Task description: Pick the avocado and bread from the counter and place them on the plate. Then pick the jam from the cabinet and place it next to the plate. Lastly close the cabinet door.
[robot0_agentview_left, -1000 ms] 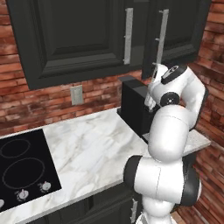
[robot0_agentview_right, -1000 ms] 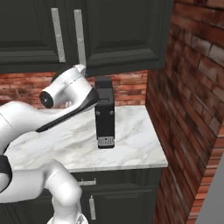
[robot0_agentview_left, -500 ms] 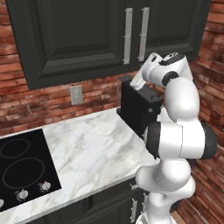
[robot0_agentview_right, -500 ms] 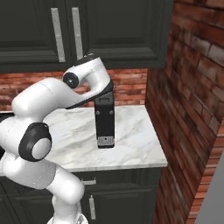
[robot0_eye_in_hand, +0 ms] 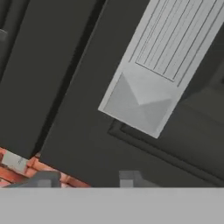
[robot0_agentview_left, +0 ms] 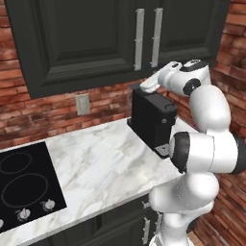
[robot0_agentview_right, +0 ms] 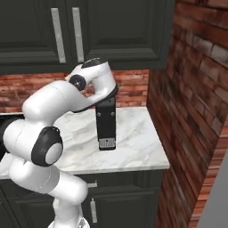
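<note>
Cabinet door [robot0_agentview_left: 185, 29], closed, long axis and silver handle [robot0_agentview_left: 156, 37] running upright above the counter [robot0_agentview_left: 105, 163] in the left base view; right base view showing the arm now reaching over the coffee machine [robot0_agentview_right: 107, 124]; hand view facing the handle [robot0_eye_in_hand: 148, 74] diagonally, gripper now open and empty.

You get even, soft rendered light, faint shadows, no glare; the hand view looks coarse and blurry.
</note>
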